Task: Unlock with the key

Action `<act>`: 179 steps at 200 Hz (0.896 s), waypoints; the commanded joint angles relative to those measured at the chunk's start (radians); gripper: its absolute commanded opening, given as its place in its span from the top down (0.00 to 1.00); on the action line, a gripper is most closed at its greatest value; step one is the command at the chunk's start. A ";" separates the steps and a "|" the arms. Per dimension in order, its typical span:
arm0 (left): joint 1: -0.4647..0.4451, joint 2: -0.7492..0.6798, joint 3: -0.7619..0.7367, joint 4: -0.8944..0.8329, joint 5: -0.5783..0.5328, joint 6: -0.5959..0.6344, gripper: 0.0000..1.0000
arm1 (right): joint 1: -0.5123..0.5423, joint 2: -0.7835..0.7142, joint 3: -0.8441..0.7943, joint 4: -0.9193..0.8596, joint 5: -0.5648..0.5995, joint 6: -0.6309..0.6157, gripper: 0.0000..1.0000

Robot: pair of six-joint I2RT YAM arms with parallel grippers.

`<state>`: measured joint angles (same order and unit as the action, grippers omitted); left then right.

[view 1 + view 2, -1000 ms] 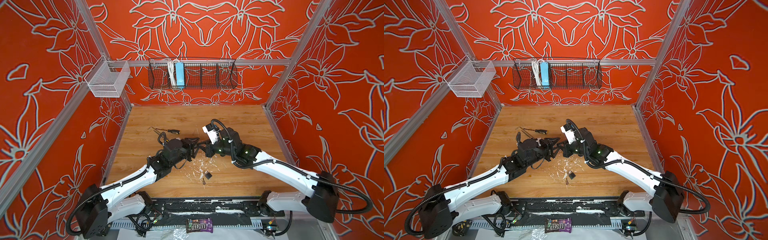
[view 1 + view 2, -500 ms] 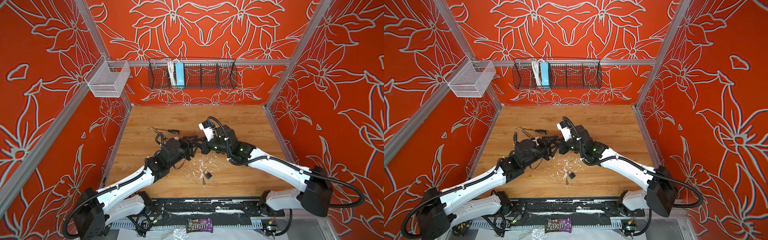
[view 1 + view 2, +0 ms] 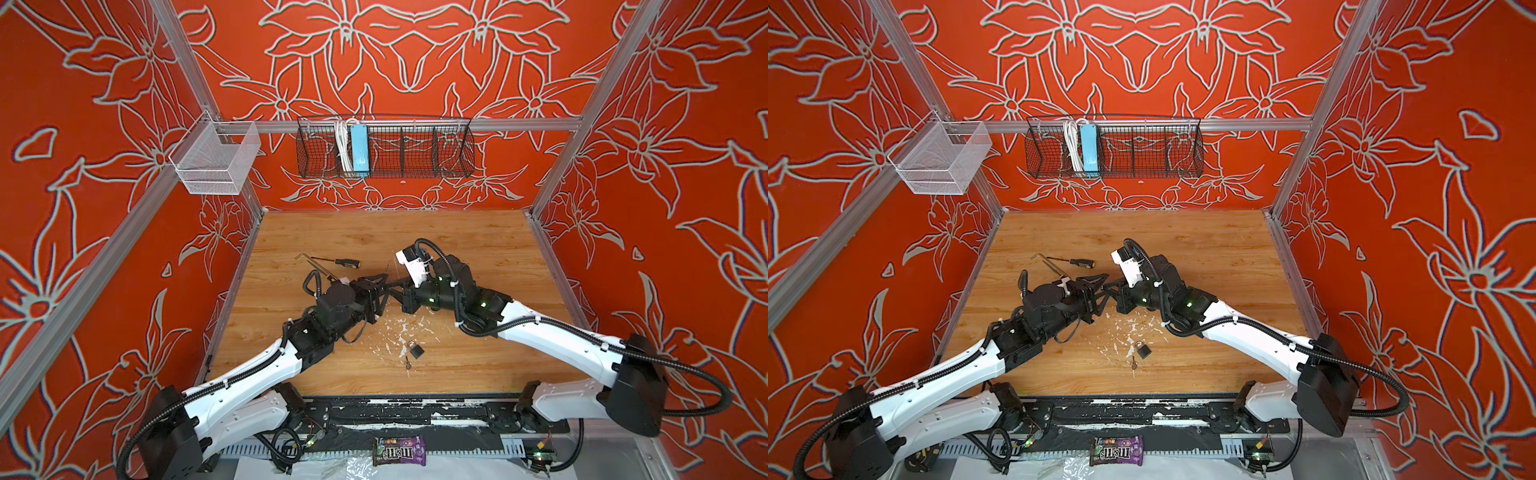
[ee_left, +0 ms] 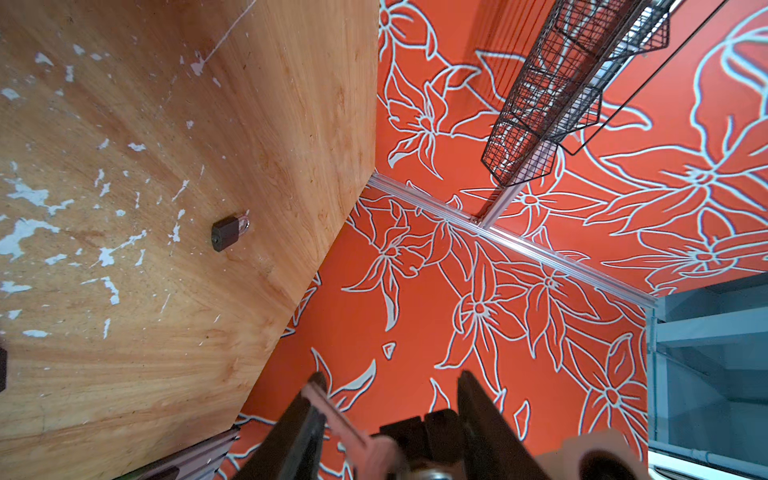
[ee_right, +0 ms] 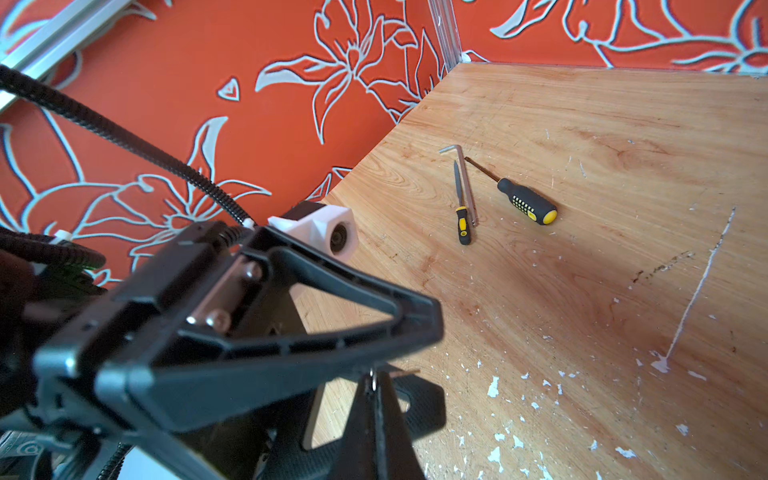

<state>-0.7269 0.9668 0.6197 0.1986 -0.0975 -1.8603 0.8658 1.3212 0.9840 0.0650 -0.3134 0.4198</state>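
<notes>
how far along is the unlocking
Done: a key looks picked up, off the table. In hand: the shut right gripper seems to be offering it between the left gripper's part-open fingers in mid-air. Left: the padlock lies untouched on the table, shackle closed, no key inserted.

The left end effector (image 4: 390,378) runs off the left wrist view's edge, a blurred pinkish strip (image 4: 353,432) along one finger unidentifiable. The right end effector (image 5: 374,376) is partly hidden behind the other's black frame. The tiny brownish key (image 3: 408,365) (beside the small dark padlock (image 3: 416,350)) is too small for detail.
</notes>
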 commanded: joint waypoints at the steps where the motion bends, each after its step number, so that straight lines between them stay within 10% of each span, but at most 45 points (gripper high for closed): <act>1: -0.005 -0.014 -0.006 -0.013 -0.030 -0.011 0.49 | 0.007 -0.032 -0.019 0.032 0.000 0.009 1.00; 179: -0.005 -0.027 -0.023 -0.015 -0.062 -0.008 0.76 | 0.018 -0.080 -0.070 0.034 0.030 0.028 1.00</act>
<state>-0.7277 0.9562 0.6075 0.1810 -0.1387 -1.8656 0.8749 1.2598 0.9287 0.0826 -0.3050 0.4324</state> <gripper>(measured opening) 0.254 0.041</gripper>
